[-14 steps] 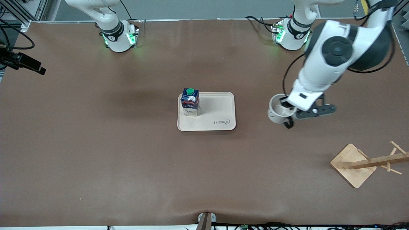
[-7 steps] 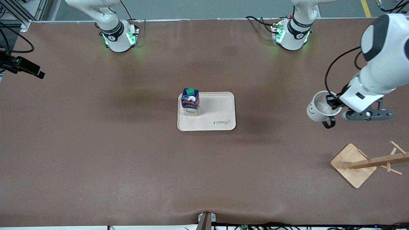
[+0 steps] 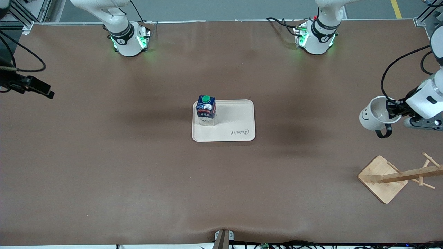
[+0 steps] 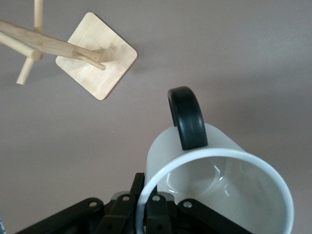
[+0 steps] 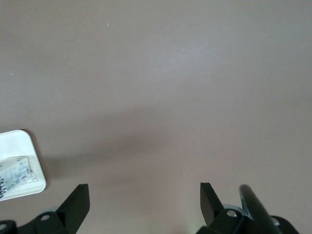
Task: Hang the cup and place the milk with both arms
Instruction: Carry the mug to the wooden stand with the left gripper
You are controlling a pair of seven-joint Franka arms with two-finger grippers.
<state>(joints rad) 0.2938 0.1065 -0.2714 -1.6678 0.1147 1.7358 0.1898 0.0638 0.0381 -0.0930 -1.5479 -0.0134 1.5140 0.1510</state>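
- On the tray [image 3: 242, 117] at mid-surface: one milk [image 3: 206, 110], upright.
- Left gripper [image 3: 394, 109] clamps one cup [image 3: 375, 116] (rim-held), over the surface near one wooden rack [image 3: 398, 176].
- Right gripper [image 5: 144, 204]: spread wide, holding nothing.

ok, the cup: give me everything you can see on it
The cup is a small white mug, glossy and ceramic-looking, with a black loop handle and a black smiley on its side. It looks empty. The left gripper is shut on its rim, holding it about upright in the air over bare table near the wooden rack, handle sticking out sideways.
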